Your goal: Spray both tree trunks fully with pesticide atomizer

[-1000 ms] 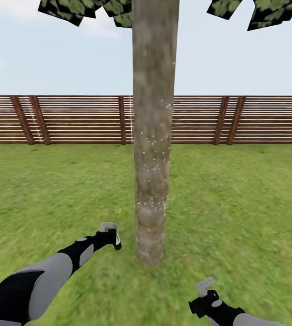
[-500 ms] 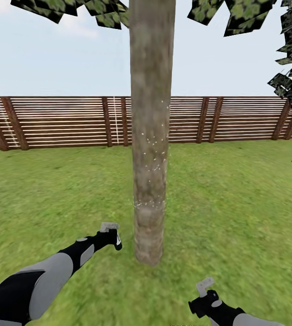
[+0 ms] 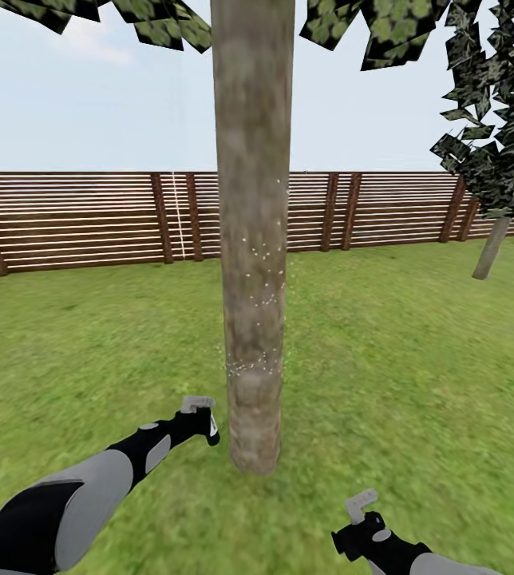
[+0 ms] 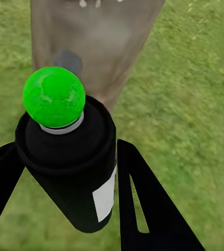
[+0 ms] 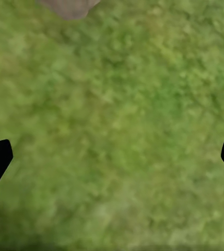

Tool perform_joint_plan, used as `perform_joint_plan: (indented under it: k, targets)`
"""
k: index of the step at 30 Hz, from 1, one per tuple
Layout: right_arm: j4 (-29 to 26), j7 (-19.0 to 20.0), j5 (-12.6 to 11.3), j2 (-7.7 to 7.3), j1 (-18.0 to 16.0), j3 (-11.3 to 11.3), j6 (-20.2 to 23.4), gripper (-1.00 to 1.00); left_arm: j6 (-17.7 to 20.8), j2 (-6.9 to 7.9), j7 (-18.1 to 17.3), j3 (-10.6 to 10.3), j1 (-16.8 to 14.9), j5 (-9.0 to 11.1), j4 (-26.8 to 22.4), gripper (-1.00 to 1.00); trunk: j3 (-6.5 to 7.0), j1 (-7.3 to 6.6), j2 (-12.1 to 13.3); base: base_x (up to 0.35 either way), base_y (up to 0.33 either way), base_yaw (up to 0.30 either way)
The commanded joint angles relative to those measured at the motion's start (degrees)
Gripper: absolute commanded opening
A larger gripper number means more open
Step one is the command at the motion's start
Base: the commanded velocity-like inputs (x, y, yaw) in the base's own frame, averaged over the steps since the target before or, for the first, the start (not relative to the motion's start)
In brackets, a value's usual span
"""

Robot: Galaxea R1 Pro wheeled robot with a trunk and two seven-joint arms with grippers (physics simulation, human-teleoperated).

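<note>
A thick grey-brown tree trunk [image 3: 253,239] stands straight ahead of me, with white pesticide specks [image 3: 258,299] scattered over its middle and a denser band [image 3: 249,367] lower down. My left gripper [image 3: 201,419] is shut on the pesticide atomizer [image 3: 207,425], held low just left of the trunk's base. In the left wrist view the black bottle [image 4: 72,172] with its white label sits between the black fingers [image 4: 143,209], a green ball [image 4: 54,97] on its top, pointing at the trunk [image 4: 96,42]. My right gripper [image 3: 361,509] hangs open over grass. A second tree [image 3: 492,243] stands far right.
A horizontal wooden slat fence [image 3: 89,220] closes off the lawn [image 3: 401,351] behind both trees. Leaf crowns [image 3: 496,104] hang overhead at the top and right. The right wrist view looks down on grass [image 5: 112,136] with the trunk's base [image 5: 70,6] at its edge.
The whole picture has shifted left, so the camera has turned right: the second tree has come into view. Both arms hold their pose. The specks on the trunk look the same.
</note>
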Motion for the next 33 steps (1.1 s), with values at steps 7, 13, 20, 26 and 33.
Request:
perform_joint_plan:
  k: [7, 13, 20, 26, 33]
  targets:
    - [0.0, -0.2, 0.3, -0.2, 0.0, 0.0, 0.8, 1.0, 24.5, -0.2, -4.0, -0.3, 0.0, 0.2, -17.4, -1.0, 0.0, 0.0, 0.0, 0.001, 0.002, -0.003]
    - [0.0, -0.2, 0.2, -0.27, 0.0, 0.0, 4.3, 1.0, 44.1, -0.02, -6.2, -0.4, 0.0, 0.2, -38.0, -1.0, 0.0, 0.0, 0.0, 0.0, 0.0, 0.0]
    - [0.0, -0.2, 0.2, -0.27, 0.0, 0.0, 4.7, 1.0, 59.8, -0.06, -6.3, -0.6, 0.0, 0.1, -52.6, -1.0, 0.0, 0.0, 0.0, 0.0, 0.0, 0.0]
    - [0.0, -0.2, 0.2, -0.32, 0.0, 0.0, 4.8, 1.0, 60.7, -0.07, -6.4, -0.6, -7.2, 0.0, -52.3, -1.0, 0.0, 0.0, 0.0, 0.0, 0.0, 0.0]
    - [0.0, -0.2, 0.2, -0.36, 0.0, 0.0, 4.8, 1.0, 60.8, 0.07, -6.4, -0.6, -22.2, 0.0, -39.6, -1.0, 0.0, 0.0, 0.0, 0.0, 0.0, 0.0]
